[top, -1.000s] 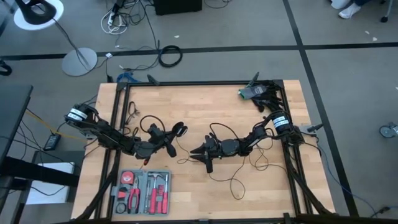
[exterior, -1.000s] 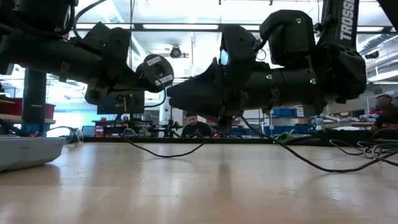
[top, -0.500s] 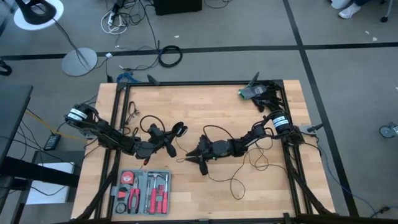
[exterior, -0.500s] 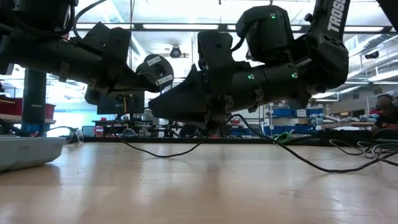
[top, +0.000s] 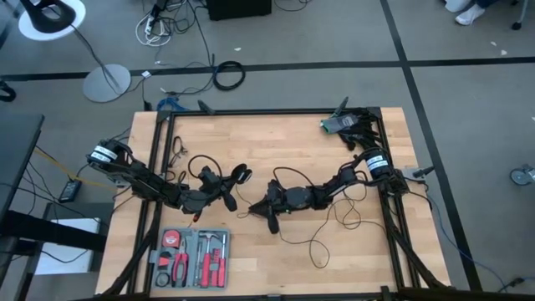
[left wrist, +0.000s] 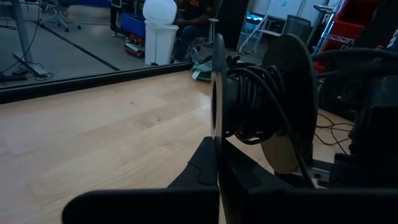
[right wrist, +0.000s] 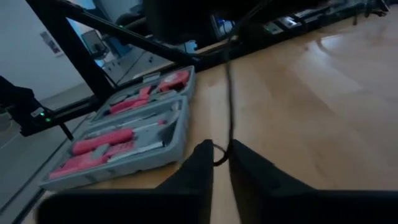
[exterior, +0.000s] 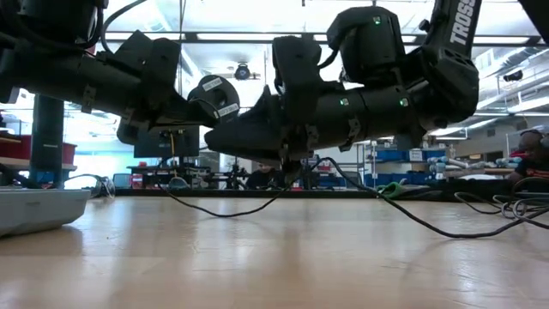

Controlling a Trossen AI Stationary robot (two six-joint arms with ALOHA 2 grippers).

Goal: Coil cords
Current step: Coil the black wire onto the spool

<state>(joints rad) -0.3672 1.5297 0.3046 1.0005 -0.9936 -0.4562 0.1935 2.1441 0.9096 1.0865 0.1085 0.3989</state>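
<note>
one black cord (right wrist: pixel 229 93) runs between the right jaws — nearly closed.

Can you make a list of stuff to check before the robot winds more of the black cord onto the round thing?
1. Left hand shut on the spool: ok.
2. Cord already wound on the spool, not slipping off: ok.
3. Right hand around the black cord: ok, cord runs between its fingers; firm grip: cannot tell.
4. Cord between the hands free of knots: cannot tell.
5. Loose cord on the table clear of the tool case: ok, they lie apart.
6. Hands not bumping each other: ok in the high view, a gap shows.
</note>
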